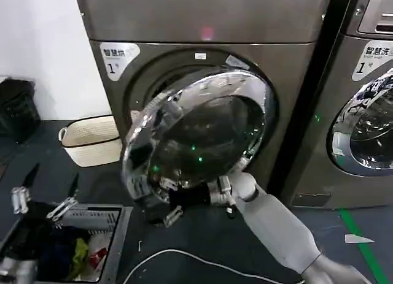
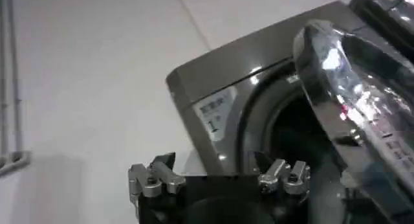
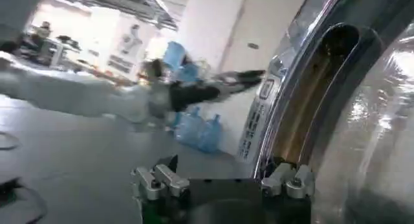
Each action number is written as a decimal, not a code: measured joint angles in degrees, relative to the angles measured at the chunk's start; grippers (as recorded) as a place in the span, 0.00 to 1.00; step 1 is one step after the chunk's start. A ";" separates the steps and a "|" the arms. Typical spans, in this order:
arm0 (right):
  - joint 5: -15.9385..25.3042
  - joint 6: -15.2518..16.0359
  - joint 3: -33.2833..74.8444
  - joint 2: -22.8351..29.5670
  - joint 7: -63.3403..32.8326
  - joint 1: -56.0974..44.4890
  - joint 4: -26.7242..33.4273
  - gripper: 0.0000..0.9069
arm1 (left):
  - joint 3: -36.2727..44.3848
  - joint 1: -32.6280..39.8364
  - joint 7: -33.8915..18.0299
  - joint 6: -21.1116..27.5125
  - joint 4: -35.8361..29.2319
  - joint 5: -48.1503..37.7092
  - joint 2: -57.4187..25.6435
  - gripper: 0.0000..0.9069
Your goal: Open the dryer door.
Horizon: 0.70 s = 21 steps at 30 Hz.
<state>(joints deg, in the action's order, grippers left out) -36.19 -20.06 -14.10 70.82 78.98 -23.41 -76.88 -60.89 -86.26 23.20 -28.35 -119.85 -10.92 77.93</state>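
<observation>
**Chrome ring in reach, door partly swung out**

Chrome is what my right gripper (image 1: 174,205) is working against: it sits at the lower edge of the dryer door (image 1: 199,134), down where the mirror ring meets the dark inner rim. In the right wrist view the gripper (image 3: 223,180) has its fingers spread, one fingertip (image 3: 286,179) touching or just beside the ring's edge and the other out in free air. I judge it is hooked behind the rim rather than pinching it, which suits a pull along the door's arc; I can't tell whether that near finger bears any load.

The door stands tilted away from the dryer (image 1: 209,26), its left edge well out from the dark drum opening (image 1: 150,81) and its right edge close to the front panel, so the hinge is evidently on the right. That explains my grip low and toward the free side, where leverage is best. I reckon the opening is roughly half done.

My left gripper (image 1: 46,201) waits parked above the grey basket (image 1: 116,219) of laundry at the floor's left corner, fingers apart and holding nothing, clear of the door's sweep. A cream basket (image 1: 92,140) sits by the dryer's left side, and the second machine (image 1: 362,112) stands to the right.
</observation>
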 joint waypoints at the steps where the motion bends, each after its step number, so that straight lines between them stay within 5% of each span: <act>1: -0.47 0.27 0.34 -0.58 1.46 -0.21 -0.34 1.00 | 0.66 0.61 0.01 0.17 0.27 0.31 -0.53 1.00; 11: -1.15 1.75 4.50 -6.53 4.91 -3.61 -4.92 1.00 | 8.23 5.11 0.42 1.98 2.91 2.50 -5.21 1.00; 21: -1.13 2.04 17.03 -10.60 4.82 -6.99 -2.63 1.00 | 15.73 9.10 2.42 2.67 5.63 2.57 -9.39 1.00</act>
<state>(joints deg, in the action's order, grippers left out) -37.32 -18.01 2.93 60.22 83.79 -30.40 -79.51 -45.16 -77.16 25.62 -25.68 -114.22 -8.35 68.54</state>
